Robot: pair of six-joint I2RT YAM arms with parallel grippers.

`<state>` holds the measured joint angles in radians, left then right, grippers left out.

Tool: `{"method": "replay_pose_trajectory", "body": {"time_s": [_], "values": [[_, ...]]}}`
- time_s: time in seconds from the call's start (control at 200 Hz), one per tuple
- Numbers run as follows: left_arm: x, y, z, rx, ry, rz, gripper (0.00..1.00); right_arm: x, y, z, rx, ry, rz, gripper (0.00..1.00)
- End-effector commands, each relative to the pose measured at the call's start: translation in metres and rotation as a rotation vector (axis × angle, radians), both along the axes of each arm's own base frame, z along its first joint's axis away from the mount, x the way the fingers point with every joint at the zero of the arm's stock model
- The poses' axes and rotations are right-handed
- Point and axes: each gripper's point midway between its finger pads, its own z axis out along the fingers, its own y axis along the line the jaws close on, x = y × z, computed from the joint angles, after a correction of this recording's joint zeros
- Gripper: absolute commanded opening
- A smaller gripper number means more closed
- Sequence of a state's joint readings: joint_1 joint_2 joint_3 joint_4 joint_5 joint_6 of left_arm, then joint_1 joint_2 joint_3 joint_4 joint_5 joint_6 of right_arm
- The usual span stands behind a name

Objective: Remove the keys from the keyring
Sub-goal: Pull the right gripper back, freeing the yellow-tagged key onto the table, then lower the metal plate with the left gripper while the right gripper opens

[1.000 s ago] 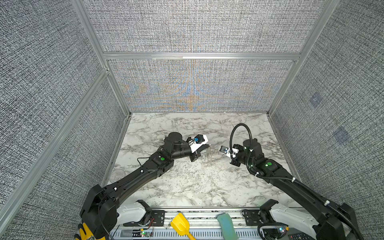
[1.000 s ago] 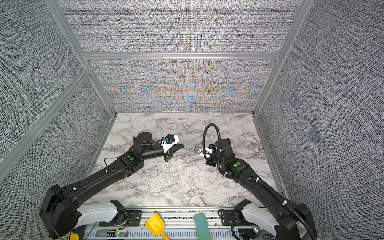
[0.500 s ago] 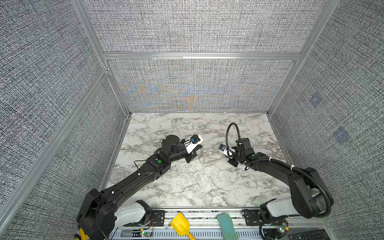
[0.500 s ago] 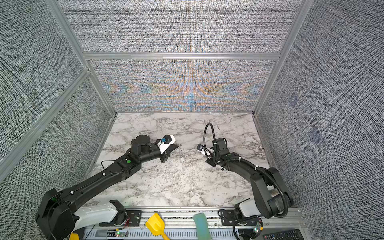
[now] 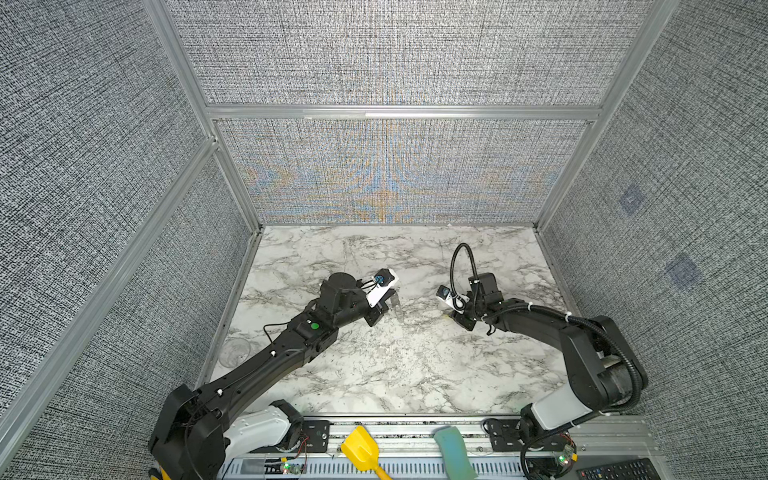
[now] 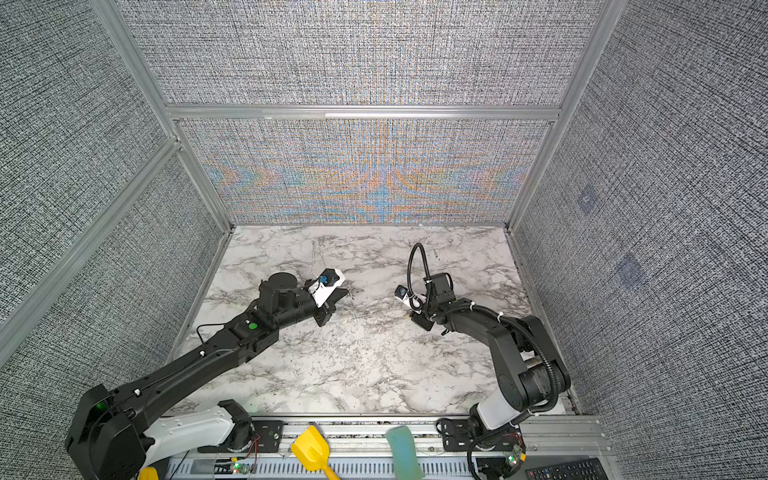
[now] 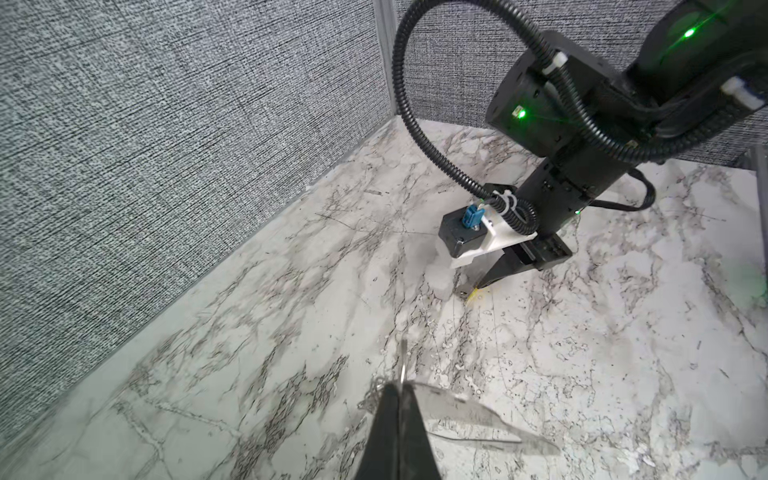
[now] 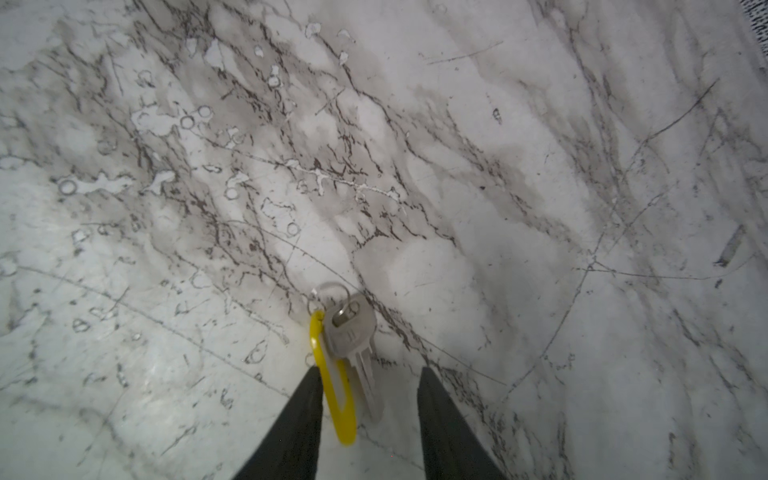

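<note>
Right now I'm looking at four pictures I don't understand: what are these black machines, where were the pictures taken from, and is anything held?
These are two black robot arms, left arm and right arm, each ending in a two-fingered gripper, over a white marble-patterned table. Two pictures look down from overhead; two come from cameras on the wrists. The left gripper is pinched shut on a flat clear plastic piece. The right gripper is open; a silver metal key with a yellow plastic tag lies on the table between its fingers, not held. A yellow plastic scoop and a teal block sit on the front rail.
</note>
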<state>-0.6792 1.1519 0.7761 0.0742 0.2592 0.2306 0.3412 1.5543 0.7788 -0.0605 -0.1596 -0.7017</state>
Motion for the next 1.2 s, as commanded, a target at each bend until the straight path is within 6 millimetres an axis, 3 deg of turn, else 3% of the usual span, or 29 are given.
{"method": "replay_pose_trajectory", "body": {"time_s": [0.0,0.19,0.425,0.755,1.191], "values": [[0.003,0.005,-0.006,0.021,0.022,0.036,0.0,0.008,-0.002,0.022,0.024,-0.057,-0.057,0.43],[0.009,0.004,-0.02,0.061,0.058,0.052,0.0,0.01,-0.015,0.082,0.11,-0.183,-0.194,0.48],[0.021,-0.007,-0.033,0.058,0.088,0.053,0.0,-0.019,-0.019,0.113,0.236,-0.22,-0.256,0.48],[0.045,-0.05,-0.058,0.074,0.15,-0.055,0.0,-0.04,-0.029,0.13,0.345,-0.238,-0.365,0.48],[0.084,-0.102,-0.107,0.21,0.277,-0.185,0.0,-0.036,-0.035,0.112,0.334,-0.205,-0.436,0.48]]}}
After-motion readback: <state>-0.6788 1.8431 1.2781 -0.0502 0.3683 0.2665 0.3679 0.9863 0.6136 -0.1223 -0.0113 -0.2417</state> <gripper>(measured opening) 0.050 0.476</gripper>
